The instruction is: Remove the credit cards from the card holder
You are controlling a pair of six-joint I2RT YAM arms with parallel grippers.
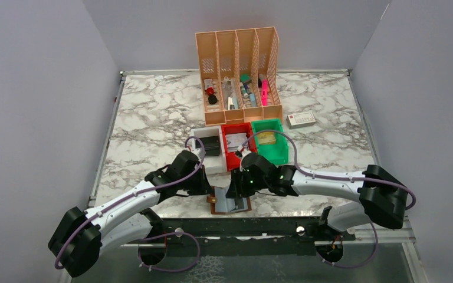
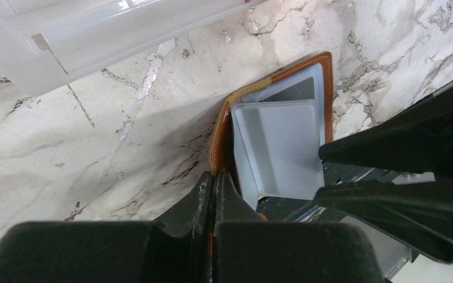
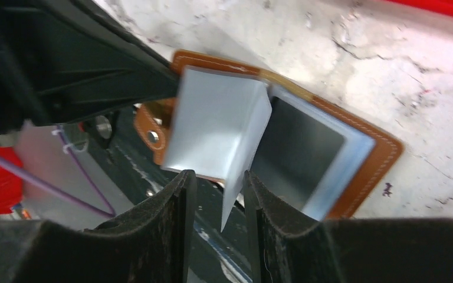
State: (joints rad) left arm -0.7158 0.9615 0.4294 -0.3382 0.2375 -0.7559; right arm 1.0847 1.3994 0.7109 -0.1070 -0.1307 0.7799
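Note:
The brown card holder (image 1: pixel 217 199) lies open at the table's near edge, its grey inside up. It also shows in the left wrist view (image 2: pixel 328 71) and the right wrist view (image 3: pixel 377 154). My left gripper (image 2: pixel 215 177) is shut on the holder's brown left edge. My right gripper (image 3: pixel 218 177) is open, and a thin grey leaf (image 3: pixel 236 194) stands up between its fingers without being clamped. Grey leaves (image 2: pixel 283 147) fill the inside. I cannot tell a credit card apart from the grey pockets. In the top view both grippers, left (image 1: pixel 203 186) and right (image 1: pixel 236 187), meet over the holder.
A white bin (image 1: pixel 200 137), a red bin (image 1: pixel 235 160) and a green bin (image 1: pixel 280 154) stand just behind the holder. A peach file organiser (image 1: pixel 239 71) stands at the back, with a white box with a red end (image 1: pixel 301 119) to its right. A black rail (image 1: pixel 242 227) runs along the near edge.

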